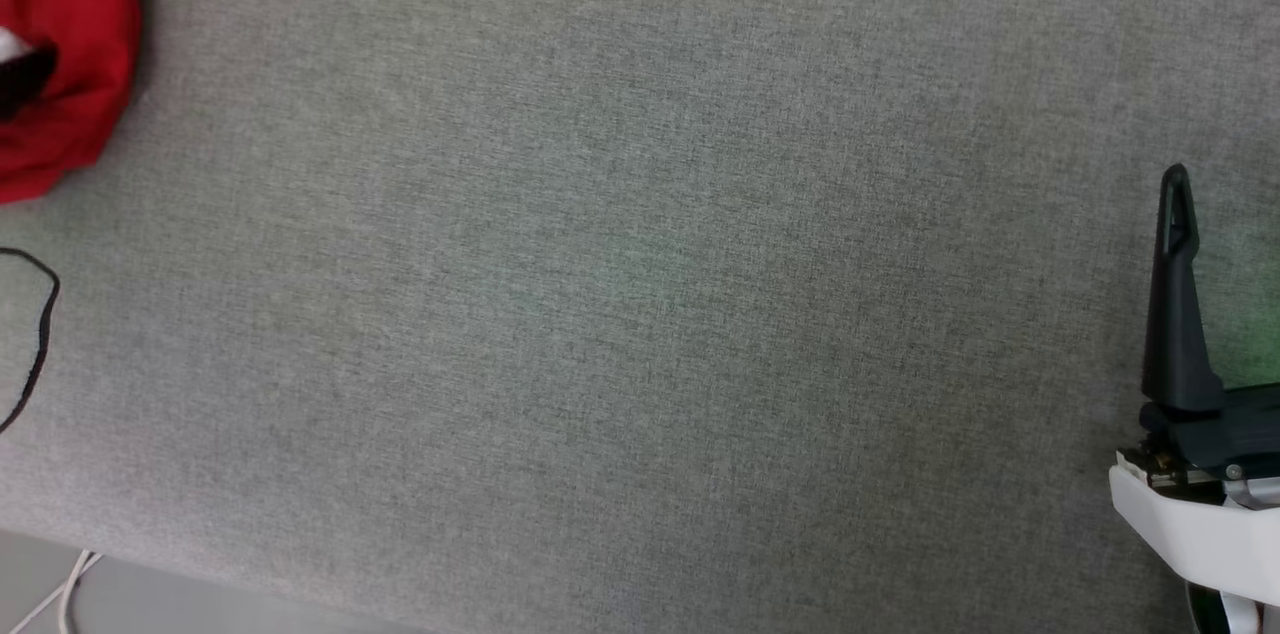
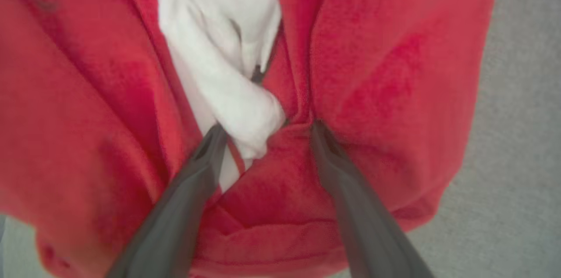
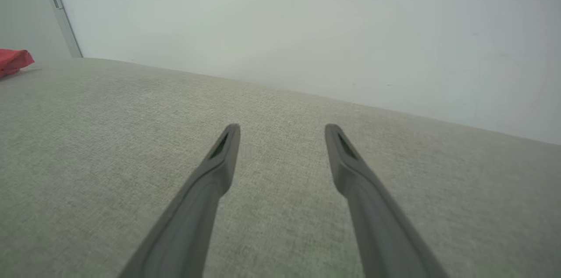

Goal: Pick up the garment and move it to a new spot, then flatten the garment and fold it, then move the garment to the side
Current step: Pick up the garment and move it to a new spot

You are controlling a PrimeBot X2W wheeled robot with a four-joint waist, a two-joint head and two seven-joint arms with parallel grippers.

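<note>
Where the crumpled red-and-white cloth garment (image 2: 385, 50) lies on the grey fabric desk (image 1: 640, 314), the left gripper (image 2: 267, 129) stands spread at its folds, the right gripper (image 3: 282, 129) spread and empty.

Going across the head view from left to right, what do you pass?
red garment at the upper left edge → bare grey fabric surface → one dark finger of the right gripper, jaws open, at the right edge

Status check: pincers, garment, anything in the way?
Left pincer open, tips in crumpled garment. Right pincer open over grey surface. Black cord lies near garment.
</note>
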